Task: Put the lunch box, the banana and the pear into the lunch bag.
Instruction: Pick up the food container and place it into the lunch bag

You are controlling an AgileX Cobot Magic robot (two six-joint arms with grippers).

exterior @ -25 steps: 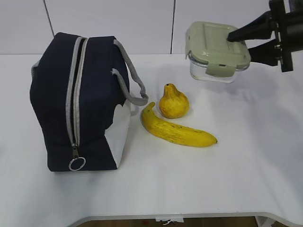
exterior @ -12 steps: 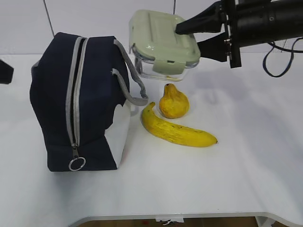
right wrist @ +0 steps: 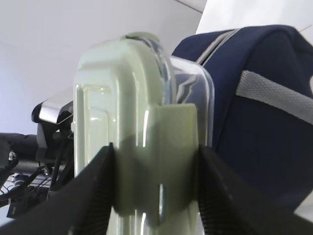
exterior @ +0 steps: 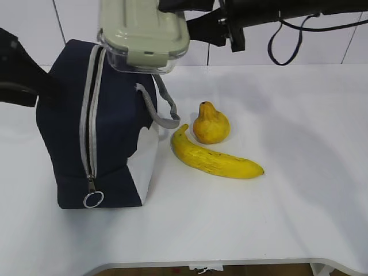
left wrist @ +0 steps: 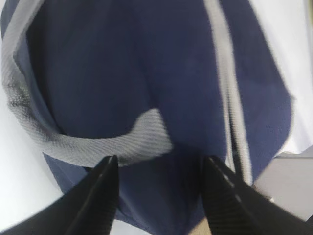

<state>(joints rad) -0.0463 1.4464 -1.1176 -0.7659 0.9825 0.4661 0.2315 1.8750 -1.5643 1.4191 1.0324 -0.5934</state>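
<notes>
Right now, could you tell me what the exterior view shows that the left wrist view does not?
Only the exterior view shows the banana, the pear and the lunch box gripped by the right hand above the bag. Both views show the left hand, open beside a grey handle. Both show the lunch bag.

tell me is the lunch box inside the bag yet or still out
Still out. The lunch box hangs in the right gripper above the lunch bag, whose zipper looks unzipped.

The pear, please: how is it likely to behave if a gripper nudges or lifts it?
The pear sits upright on a rounded base, so a nudge would probably tip or roll it. Its smooth, tapering skin may slip in the grip. It looks firm, though bruisable.
</notes>
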